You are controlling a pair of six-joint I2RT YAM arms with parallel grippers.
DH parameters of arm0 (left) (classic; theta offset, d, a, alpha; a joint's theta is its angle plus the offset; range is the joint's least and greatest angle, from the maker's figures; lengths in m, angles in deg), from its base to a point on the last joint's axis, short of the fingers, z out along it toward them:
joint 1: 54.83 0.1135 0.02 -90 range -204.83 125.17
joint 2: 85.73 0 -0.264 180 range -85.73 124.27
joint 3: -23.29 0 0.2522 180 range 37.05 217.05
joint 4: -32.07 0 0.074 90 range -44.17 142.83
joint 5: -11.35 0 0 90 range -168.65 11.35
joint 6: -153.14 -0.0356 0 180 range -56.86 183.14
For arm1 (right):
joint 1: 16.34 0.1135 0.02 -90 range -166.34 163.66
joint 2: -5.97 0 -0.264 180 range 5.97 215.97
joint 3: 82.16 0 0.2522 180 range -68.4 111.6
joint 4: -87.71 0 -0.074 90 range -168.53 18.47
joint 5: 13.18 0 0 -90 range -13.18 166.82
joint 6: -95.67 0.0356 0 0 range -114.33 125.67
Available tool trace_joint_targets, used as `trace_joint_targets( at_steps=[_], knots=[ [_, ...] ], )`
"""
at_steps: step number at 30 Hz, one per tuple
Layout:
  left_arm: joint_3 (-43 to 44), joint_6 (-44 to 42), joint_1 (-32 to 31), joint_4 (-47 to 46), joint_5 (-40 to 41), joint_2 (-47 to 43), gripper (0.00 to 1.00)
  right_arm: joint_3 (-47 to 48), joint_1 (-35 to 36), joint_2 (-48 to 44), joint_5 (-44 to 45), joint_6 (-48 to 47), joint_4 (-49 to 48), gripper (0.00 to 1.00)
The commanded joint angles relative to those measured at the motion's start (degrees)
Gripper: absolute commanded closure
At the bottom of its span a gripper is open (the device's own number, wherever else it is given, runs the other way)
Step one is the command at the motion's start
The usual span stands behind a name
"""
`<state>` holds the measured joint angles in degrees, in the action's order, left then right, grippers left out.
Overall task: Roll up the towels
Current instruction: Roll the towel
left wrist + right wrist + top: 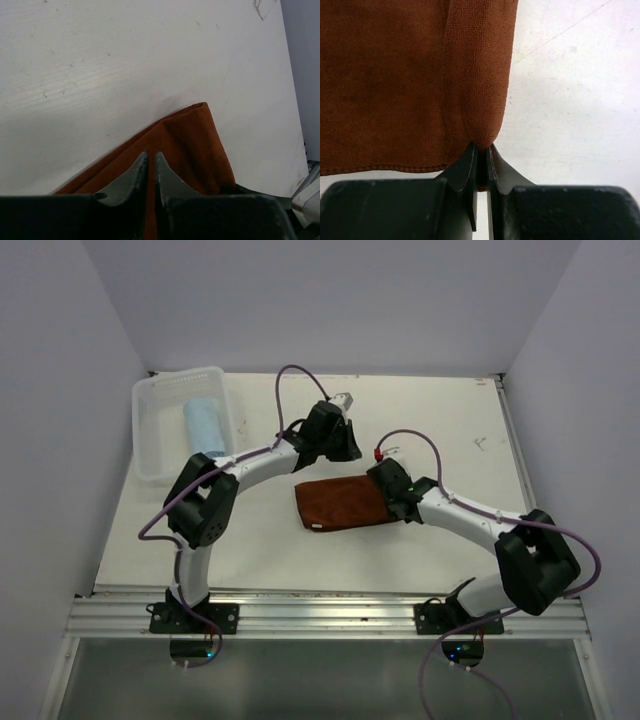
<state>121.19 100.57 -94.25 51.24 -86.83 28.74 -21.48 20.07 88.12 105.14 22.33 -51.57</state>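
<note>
The rust reddish-brown towel (338,504) lies folded on the white table, between my two grippers. My left gripper (342,454) stands over its far edge. In the left wrist view the left gripper (151,154) has its jaws almost together, with rust towel (192,135) showing in the slit between them. My right gripper (388,490) is at the towel's right end. In the right wrist view the right gripper (481,145) is shut on a bunched fold of the rust towel (395,75). The light sky-blue towel (205,422) lies rolled inside the basket.
A white plastic mesh basket (178,374) stands at the table's far left corner. Bare white table (450,430) spreads behind and to the right of the rust towel. Grey walls close in the left, back and right sides.
</note>
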Motion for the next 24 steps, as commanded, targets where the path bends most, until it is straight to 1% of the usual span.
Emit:
trace_joint_targets(
  at_steps=[1,3,10,15,19,24],
  knots=[
    [2.35,1.77,2.15,-1.63,-2.19,0.05,0.88,2.30,1.56,0.73,6.39,-2.69,1.16,1.00],
    [2.43,1.42,2.85,-1.19,-2.27,-0.57,0.88,3.09,3.84,2.22,9.55,-3.39,1.95,1.00],
    [3.49,0.28,3.91,0.21,-2.19,-1.54,0.88,5.82,5.96,8.46,15.71,-4.80,4.68,1.00],
    [3.93,-0.34,3.91,0.74,-2.19,-2.15,0.88,5.65,6.14,9.26,17.55,-5.85,4.59,1.00],
    [5.51,-0.78,3.91,1.53,-2.62,-2.06,0.88,5.38,8.06,10.22,19.92,-7.35,4.42,1.00],
    [8.32,-1.74,3.91,2.68,-3.32,-1.54,0.88,6.25,11.84,15.22,22.92,-9.46,5.64,1.00]
  ],
)
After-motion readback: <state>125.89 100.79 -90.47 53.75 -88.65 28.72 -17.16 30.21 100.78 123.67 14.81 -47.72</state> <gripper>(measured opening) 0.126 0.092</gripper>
